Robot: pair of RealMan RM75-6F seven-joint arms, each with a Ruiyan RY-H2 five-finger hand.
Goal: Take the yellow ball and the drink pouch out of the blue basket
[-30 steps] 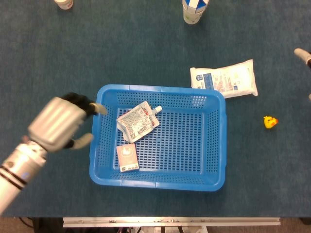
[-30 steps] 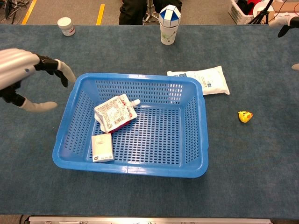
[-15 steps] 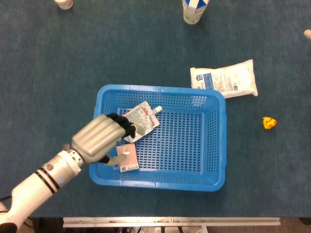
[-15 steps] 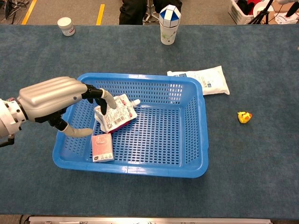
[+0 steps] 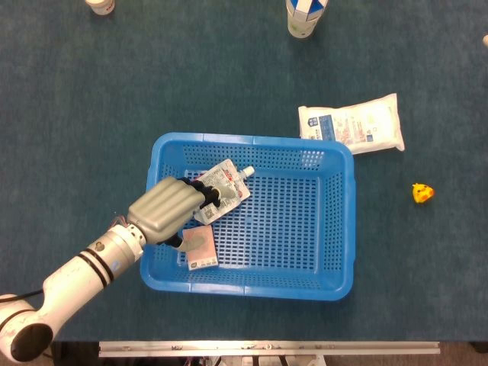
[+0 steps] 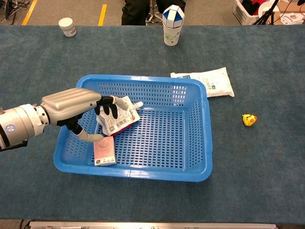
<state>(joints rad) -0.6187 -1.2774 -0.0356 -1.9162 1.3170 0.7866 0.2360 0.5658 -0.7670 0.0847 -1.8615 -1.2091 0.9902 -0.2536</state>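
Observation:
The blue basket (image 5: 252, 139) (image 6: 138, 78) stands mid-table. Inside it, at the left, the white drink pouch (image 5: 226, 189) (image 6: 122, 116) lies flat with its spout toward the far right. My left hand (image 5: 164, 210) (image 6: 71, 102) reaches in over the basket's left wall. Its fingertips hover over the pouch's left part and the thumb stays spread below, apart from them. The pouch is not lifted. A small yellow ball-like toy (image 5: 424, 192) (image 6: 249, 119) lies on the table to the right of the basket. My right hand barely shows, at the right edge.
A pink and white card packet (image 5: 201, 248) (image 6: 104, 151) lies in the basket's near left corner, just under my thumb. A white bag (image 5: 352, 124) (image 6: 204, 82) lies beyond the basket's far right corner. A cup (image 5: 303, 15) (image 6: 172, 19) and a small jar (image 6: 69, 26) stand at the far edge.
My left hand came from outside the basket's left wall, went in over it, and its fingers came down to just above the pouch. The right hand almost left the top right of the views.

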